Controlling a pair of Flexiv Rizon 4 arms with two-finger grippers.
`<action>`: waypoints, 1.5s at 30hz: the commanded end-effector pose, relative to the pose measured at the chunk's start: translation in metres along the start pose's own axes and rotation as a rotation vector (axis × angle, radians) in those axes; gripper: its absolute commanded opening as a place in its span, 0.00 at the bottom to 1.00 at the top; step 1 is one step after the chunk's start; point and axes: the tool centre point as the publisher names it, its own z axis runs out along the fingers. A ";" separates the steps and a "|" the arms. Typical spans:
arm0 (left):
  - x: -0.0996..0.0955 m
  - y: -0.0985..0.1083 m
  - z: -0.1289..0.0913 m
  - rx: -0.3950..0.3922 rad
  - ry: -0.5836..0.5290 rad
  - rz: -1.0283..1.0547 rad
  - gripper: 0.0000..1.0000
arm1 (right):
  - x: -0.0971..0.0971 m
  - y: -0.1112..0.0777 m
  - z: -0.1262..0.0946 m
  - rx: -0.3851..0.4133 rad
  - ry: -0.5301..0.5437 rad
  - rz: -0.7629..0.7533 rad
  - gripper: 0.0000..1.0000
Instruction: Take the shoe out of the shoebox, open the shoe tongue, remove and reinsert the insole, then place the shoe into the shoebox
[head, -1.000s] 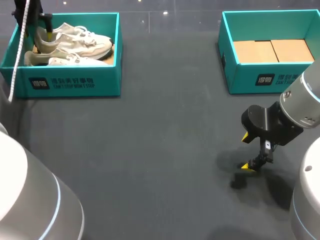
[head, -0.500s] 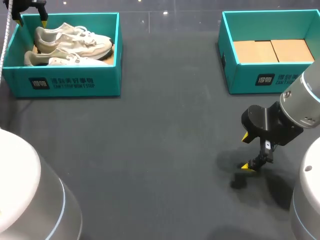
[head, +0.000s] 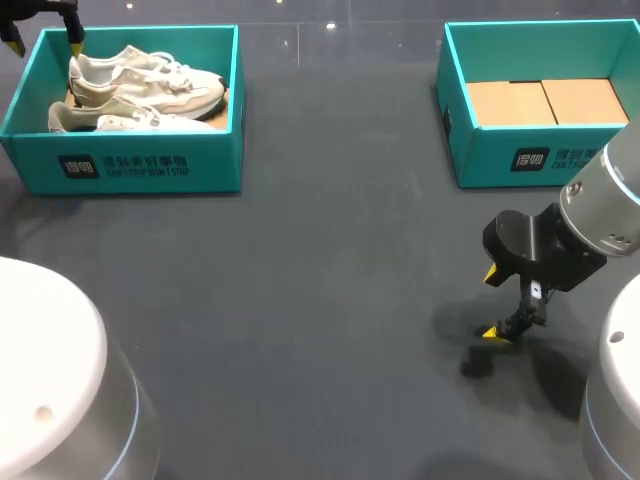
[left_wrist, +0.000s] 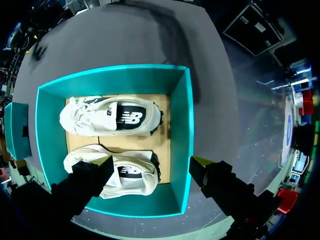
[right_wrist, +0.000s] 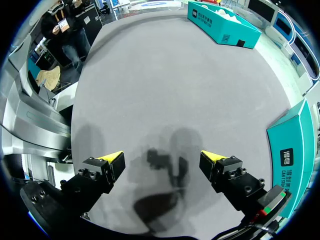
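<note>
Your left hand (left_wrist: 152, 162) hangs wide open above the shoebox (left_wrist: 181, 125) and grips nothing. One white shoe (left_wrist: 127, 174) lies beneath its fingers, the second shoe (left_wrist: 112, 116) just ahead. Both insoles carry a white logo. Your right hand (right_wrist: 162, 157), equally open, is over the table (head: 320, 300).

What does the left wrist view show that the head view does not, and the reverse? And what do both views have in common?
Only the left wrist view looks straight down into the two white shoes, showing the dark insole inside each. Only the head view clearly shows the inside of the second shoebox, with no shoes in it, and the right gripper, open above the table. Both show the first shoebox holding the shoes, and the open left gripper over that box.
</note>
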 end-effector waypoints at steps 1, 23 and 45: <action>-0.001 -0.050 -0.002 -0.069 0.002 0.004 1.00 | 0.001 -0.001 0.000 -0.001 -0.002 -0.001 1.00; 0.007 -0.076 -0.003 -0.036 0.007 0.023 1.00 | 0.001 -0.001 0.000 -0.001 -0.002 -0.001 1.00; -0.001 -0.058 0.054 -0.015 0.041 0.042 0.79 | 0.001 -0.001 0.000 -0.001 -0.002 -0.001 1.00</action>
